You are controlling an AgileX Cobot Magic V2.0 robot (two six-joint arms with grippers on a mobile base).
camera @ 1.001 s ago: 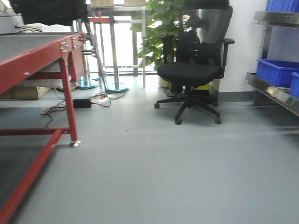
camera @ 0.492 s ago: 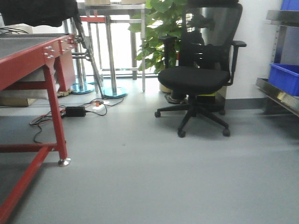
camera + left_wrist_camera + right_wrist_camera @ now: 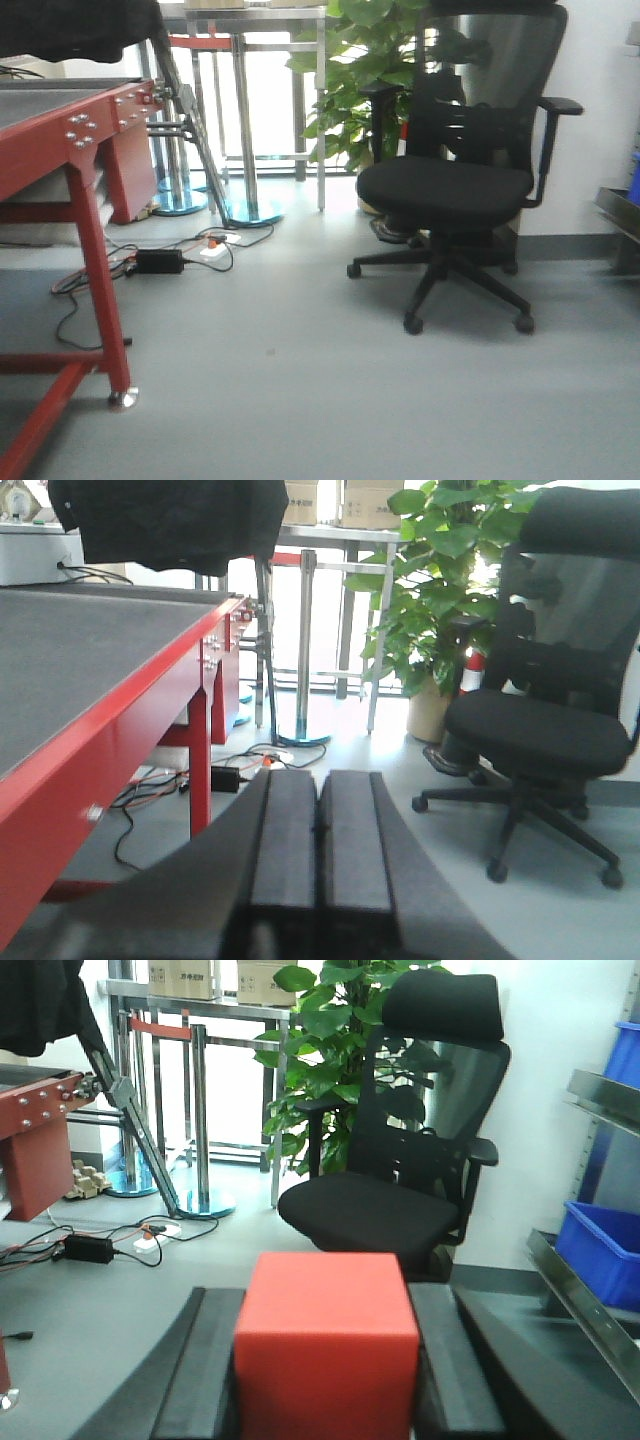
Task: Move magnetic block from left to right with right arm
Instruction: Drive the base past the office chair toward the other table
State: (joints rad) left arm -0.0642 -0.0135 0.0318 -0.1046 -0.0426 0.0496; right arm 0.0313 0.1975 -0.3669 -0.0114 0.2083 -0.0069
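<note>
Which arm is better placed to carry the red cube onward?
The right. The right gripper is clamped on the small red matte cube, so it can carry it on. The left gripper is shut and empty.

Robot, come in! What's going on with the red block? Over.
Right pincer shut on red block. Left pincer shut, empty. Black chair ahead, not touching.

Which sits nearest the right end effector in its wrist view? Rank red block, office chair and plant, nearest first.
1. red block, gripped in the right end effector, centre foreground.
2. office chair, middle distance.
3. plant, behind the chair.
</note>
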